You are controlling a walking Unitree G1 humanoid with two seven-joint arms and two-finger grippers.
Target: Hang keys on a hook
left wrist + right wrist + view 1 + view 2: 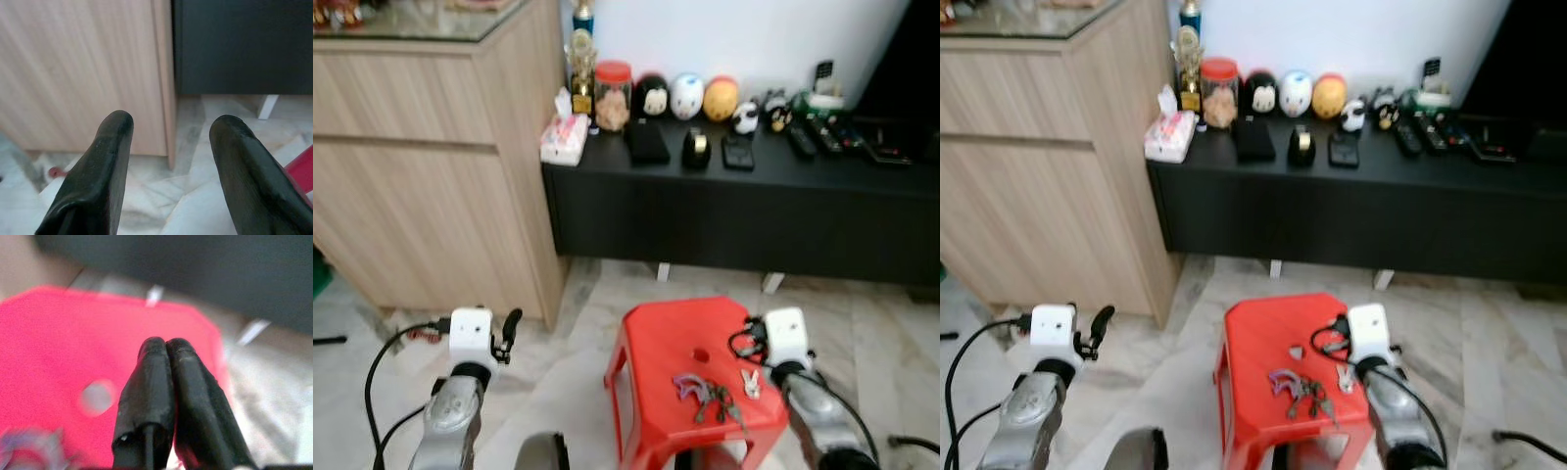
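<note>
1. Your right wrist view shows the right gripper (166, 345) with its fingers pressed together on nothing, above the red stool (661, 338). Your left wrist view shows the left gripper (168, 129) spread wide over the marble floor (578, 333).
2. The keys (710, 394) lie on the stool's top, just beside the right gripper, toward your left.
3. A clear jar (612, 98) on the black bench (744, 211) holds pale contents you cannot identify.

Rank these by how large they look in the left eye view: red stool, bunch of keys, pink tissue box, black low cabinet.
1. black low cabinet
2. red stool
3. pink tissue box and bunch of keys: about alike, unsure.
</note>
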